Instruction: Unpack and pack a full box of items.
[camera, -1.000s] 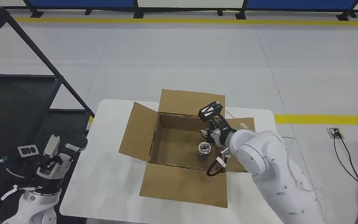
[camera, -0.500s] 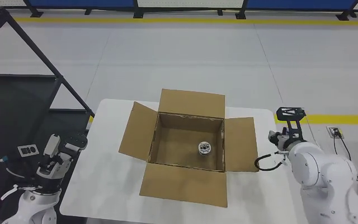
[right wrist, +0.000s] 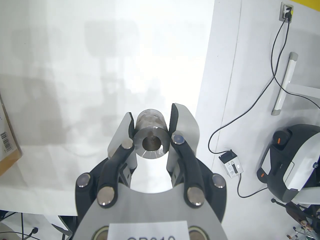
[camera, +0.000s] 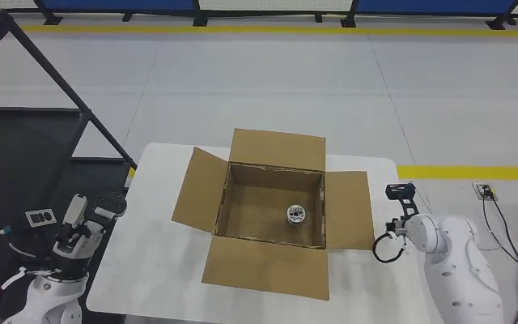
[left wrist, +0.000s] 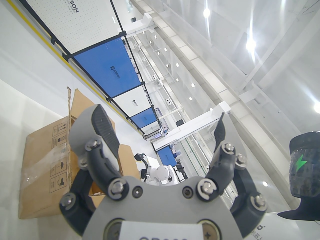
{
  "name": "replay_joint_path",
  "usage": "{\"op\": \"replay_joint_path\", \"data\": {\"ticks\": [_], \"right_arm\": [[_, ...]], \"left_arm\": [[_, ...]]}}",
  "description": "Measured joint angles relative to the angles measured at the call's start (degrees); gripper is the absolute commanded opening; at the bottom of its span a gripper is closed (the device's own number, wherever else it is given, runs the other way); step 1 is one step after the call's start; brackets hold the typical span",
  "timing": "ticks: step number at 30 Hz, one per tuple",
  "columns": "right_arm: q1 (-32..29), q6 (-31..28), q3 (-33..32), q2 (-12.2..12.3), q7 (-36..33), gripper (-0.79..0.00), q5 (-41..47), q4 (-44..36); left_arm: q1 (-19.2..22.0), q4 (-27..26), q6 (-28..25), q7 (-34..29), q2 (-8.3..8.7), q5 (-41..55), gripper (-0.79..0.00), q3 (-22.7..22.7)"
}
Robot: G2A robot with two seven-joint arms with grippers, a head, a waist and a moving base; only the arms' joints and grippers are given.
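An open cardboard box [camera: 272, 150] stands mid-table with its flaps spread. On its floor lies a small round item [camera: 296, 214]. My right gripper [camera: 400, 191] is past the box's right flap, by the table's right edge. In the right wrist view that gripper [right wrist: 151, 116] is shut on a grey metal cylinder [right wrist: 150, 136] with a bored end, held over the white tabletop [right wrist: 75, 51]. My left gripper [left wrist: 160, 123] is open with nothing in it and points upward. It is held high beyond the table's left side [camera: 89, 215], with the box [left wrist: 45, 166] beside it.
A corner of the box flap [right wrist: 7, 146] shows beside the right gripper. Beyond the table's right edge is floor with a black cable [right wrist: 275, 81], a wall socket [right wrist: 286, 11] and a yellow line [camera: 457, 172]. A black frame [camera: 65, 89] stands to the table's left.
The right arm has lifted out of the box and swung right past the flap, then come down near the table's right edge. The left arm has not moved.
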State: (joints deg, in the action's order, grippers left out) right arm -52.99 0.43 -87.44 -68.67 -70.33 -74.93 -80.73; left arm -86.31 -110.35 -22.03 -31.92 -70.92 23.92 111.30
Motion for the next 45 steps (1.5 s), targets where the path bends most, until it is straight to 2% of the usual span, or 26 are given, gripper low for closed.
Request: {"op": "replay_joint_path", "data": {"ticks": [15,16,18,20,22,30,34,36,40,42,45], "right_arm": [[0.5,-1.0,2.9,-0.1,3.7,-0.785,-0.5,4.1],[0.6,-1.0,3.2,-0.1,3.8,-0.717,-0.6,4.2],[0.6,-1.0,3.4,-0.1,3.8,-0.203,-0.6,4.4],[0.8,-0.6,3.6,-0.1,3.5,-0.179,-0.6,4.5],[0.8,-0.5,3.7,-0.1,3.4,-0.018,-0.5,4.6],[0.1,-0.5,3.2,0.1,3.0,0.000,0.0,3.1],[-0.6,2.7,1.1,0.5,3.6,0.000,-1.1,-0.5],[-1.8,5.8,-1.1,0.8,4.2,0.000,-2.6,-4.8],[-6.1,11.0,-5.6,1.1,6.4,0.000,-3.9,-19.6],[-8.6,11.4,-6.7,1.0,8.0,0.000,-2.5,-26.9],[-12.0,8.6,-6.4,0.9,11.5,0.000,1.8,-37.3]], "left_arm": [[0.0,0.0,0.0,0.0,0.00,0.0,0.000,0.0],[0.0,0.0,0.0,0.0,0.00,0.0,0.000,0.0],[0.0,0.0,0.0,0.0,0.00,0.0,0.000,0.0],[0.0,0.0,0.0,0.0,0.00,0.0,0.000,0.0],[0.0,0.0,0.0,0.0,0.00,0.0,0.000,0.0],[0.0,0.0,0.0,0.0,0.00,0.0,0.000,0.0],[0.0,0.0,0.0,0.0,0.00,0.0,0.000,0.0],[0.0,0.0,0.0,0.0,0.00,0.0,0.000,0.0],[0.0,0.0,0.0,0.0,0.00,0.0,0.000,0.0],[0.0,0.0,0.0,0.0,0.00,0.0,0.000,0.0],[0.0,0.0,0.0,0.0,0.00,0.0,0.000,0.0]]}}
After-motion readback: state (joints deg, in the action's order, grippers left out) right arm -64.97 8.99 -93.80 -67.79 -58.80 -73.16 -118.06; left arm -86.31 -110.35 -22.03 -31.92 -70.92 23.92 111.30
